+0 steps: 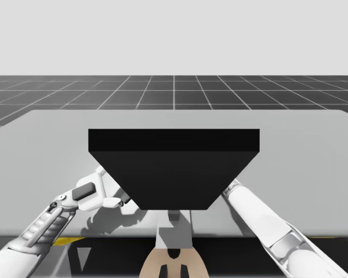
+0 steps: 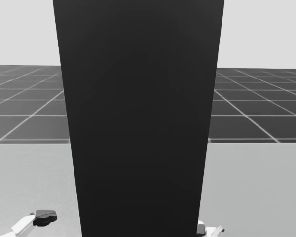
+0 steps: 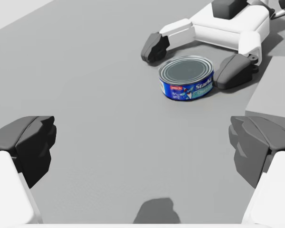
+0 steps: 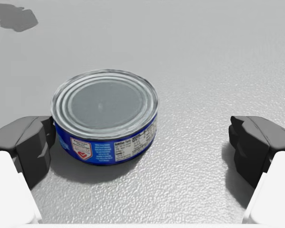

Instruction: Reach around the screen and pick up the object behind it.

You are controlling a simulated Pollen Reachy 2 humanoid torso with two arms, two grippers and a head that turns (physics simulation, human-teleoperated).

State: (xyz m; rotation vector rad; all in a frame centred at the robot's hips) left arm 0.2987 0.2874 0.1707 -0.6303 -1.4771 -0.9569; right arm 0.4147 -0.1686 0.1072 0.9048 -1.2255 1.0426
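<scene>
The high view looks down from above the near edge of the table (image 1: 46, 133), across the screen (image 1: 174, 168) toward the far edge; the head view faces the same screen from close by. Both wrist views look low over the table at the can (image 3: 186, 78), the right one close, the left from farther off.

Black screen (image 1: 174, 168), blue silver-topped can (image 4: 104, 116), grey table (image 1: 313, 150).

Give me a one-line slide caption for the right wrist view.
Open right gripper straddles a short blue can standing on the grey table.
</scene>
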